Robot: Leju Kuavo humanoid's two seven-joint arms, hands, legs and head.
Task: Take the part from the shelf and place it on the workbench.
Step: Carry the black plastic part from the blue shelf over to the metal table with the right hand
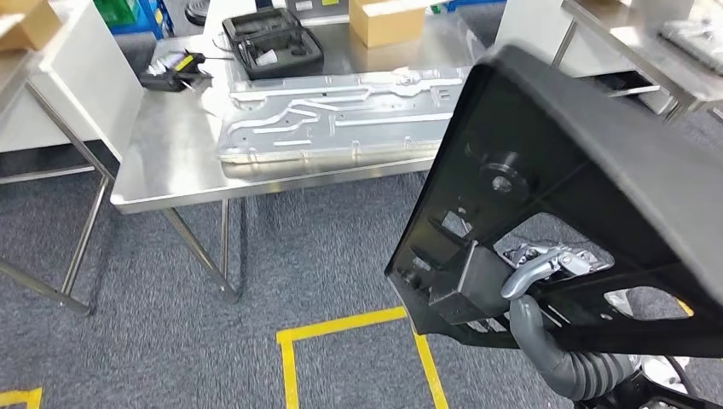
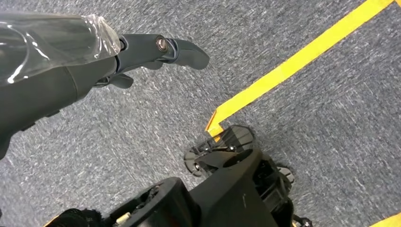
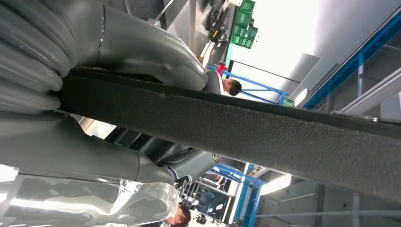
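held up close in front of the head camera, the black plastic part [image 1: 588,170] fills the right side, tilted, its ribbed inner face with cutouts and a round boss turned toward the camera. the right hand [image 1: 533,277] grips it from below at its lower edge, grey fingers [image 1: 524,277] hooked over a boxy block on the part, the ribbed grey wrist cover beneath. in the right wrist view the same part [image 3: 265,130] runs across as a thick, grainy black edge clamped between the grey thumb [image 3: 151,52] on one face and the fingers on the other.

the left hand [image 2: 142,59] hangs over grey carpet [image 2: 118,137] with nothing in it, fingers held loosely apart, clear plastic film over the wrist cover; a yellow tape line [image 2: 293,66] crosses the carpet near it.

beyond the part stands a stainless steel workbench [image 1: 162,162], well apart from it. on the workbench lie a large stamped metal panel [image 1: 332,115], a black moulded tray [image 1: 271,43], a cardboard box [image 1: 385,19] and a small black and yellow device [image 1: 176,70]. yellow floor tape [image 1: 341,328] marks the carpet between the robot and the workbench
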